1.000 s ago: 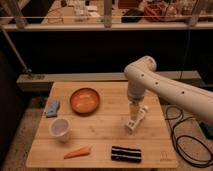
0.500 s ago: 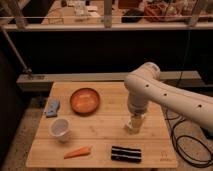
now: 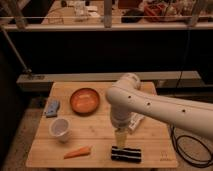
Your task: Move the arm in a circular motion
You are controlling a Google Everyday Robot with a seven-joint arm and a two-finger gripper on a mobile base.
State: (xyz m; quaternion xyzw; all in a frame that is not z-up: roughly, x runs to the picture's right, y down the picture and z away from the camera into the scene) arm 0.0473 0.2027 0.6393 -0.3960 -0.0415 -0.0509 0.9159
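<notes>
The big white arm [image 3: 150, 102] of thick rounded segments with small dark dots reaches in from the right over the wooden table [image 3: 100, 132]. It bends down near the table's middle right. Its narrow pale-yellowish gripper [image 3: 120, 139] points straight down, high above a black rectangular object [image 3: 125, 154] near the front edge. A small white bottle [image 3: 135, 121] lies on the table right behind the arm, partly hidden by it.
An orange bowl [image 3: 84, 100] sits at the table's back middle. A blue-grey cloth [image 3: 52, 107] lies at the left, a white cup [image 3: 59, 129] in front of it, and a carrot [image 3: 77, 152] near the front edge. Black cables [image 3: 187, 150] lie on the floor at the right.
The arm has swung leftward and toward the front of the table. Its tip moved from beside the white bottle to above the black object.
</notes>
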